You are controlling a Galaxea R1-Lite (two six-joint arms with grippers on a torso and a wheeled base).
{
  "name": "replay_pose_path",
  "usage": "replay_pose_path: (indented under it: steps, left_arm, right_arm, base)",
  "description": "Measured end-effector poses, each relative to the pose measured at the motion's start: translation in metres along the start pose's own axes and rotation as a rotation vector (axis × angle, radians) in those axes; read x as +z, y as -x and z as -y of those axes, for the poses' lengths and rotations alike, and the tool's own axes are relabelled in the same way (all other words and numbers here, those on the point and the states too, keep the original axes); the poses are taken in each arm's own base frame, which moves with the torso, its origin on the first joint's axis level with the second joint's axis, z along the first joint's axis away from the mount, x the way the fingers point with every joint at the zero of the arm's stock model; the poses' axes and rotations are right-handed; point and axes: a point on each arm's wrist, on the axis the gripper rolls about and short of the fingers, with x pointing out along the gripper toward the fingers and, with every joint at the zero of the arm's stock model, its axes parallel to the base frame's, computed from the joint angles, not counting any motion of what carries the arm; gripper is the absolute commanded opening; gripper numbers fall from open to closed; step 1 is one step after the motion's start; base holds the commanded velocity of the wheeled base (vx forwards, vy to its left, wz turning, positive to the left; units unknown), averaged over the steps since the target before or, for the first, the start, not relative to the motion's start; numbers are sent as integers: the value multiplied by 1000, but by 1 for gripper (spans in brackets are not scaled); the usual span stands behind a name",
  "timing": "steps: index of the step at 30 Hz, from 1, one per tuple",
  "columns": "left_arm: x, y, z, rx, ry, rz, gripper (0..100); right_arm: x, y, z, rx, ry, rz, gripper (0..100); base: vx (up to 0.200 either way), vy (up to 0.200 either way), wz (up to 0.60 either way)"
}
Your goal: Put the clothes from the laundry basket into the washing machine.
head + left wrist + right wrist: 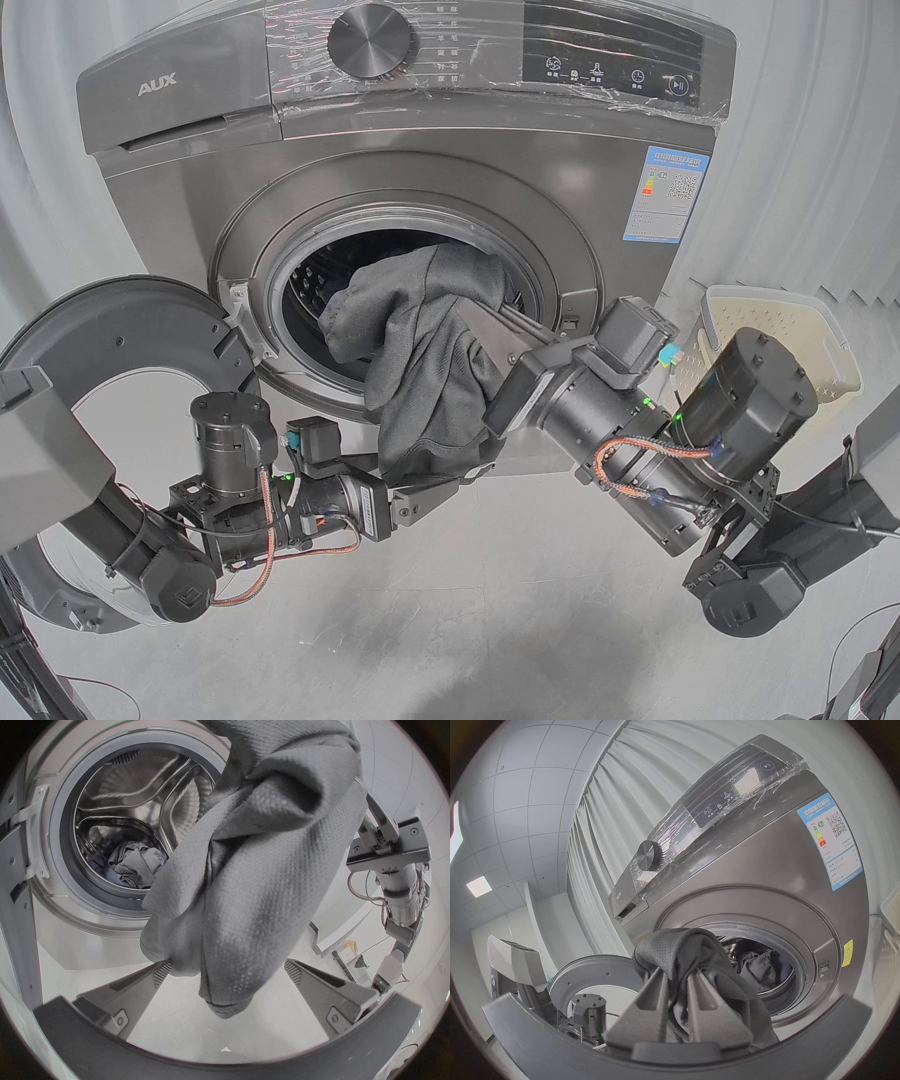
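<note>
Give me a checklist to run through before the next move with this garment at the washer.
1. The washer door open: ok.
2. The right end effector shut on the grey garment: ok.
3. The garment inside the drum: not ok, most of it hangs outside the opening.
4. The left end effector open below the hanging end: ok.
5. Room in the drum: ok, just a small pile of clothes at the bottom.
6. The laundry basket emptied: cannot tell.
</note>
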Motion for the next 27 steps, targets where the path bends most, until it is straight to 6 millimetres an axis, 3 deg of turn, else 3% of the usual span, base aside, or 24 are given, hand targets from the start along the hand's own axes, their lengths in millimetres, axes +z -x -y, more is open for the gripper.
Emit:
replay_pose_path:
  steps: [3, 4, 17, 27]
  left_arm:
    - [1, -2, 0, 6, -2, 7, 100]
    - [1, -2, 1, 5, -2, 7, 0]
    - [1, -3, 12, -22, -19, 47, 0]
    - [-6, 41, 33, -65, -40, 93, 0]
  right_arm:
    - [0, 0, -1, 2, -1, -2, 0]
    - [0, 0, -1, 2, -1, -2, 0]
    - [-2, 3, 0, 3, 3, 6, 0]
    - [-8, 9, 8, -19, 12, -29, 0]
  base:
    - [0, 0, 0]
    - [0, 0, 0]
    - [0, 0, 0]
    - [0, 0, 0]
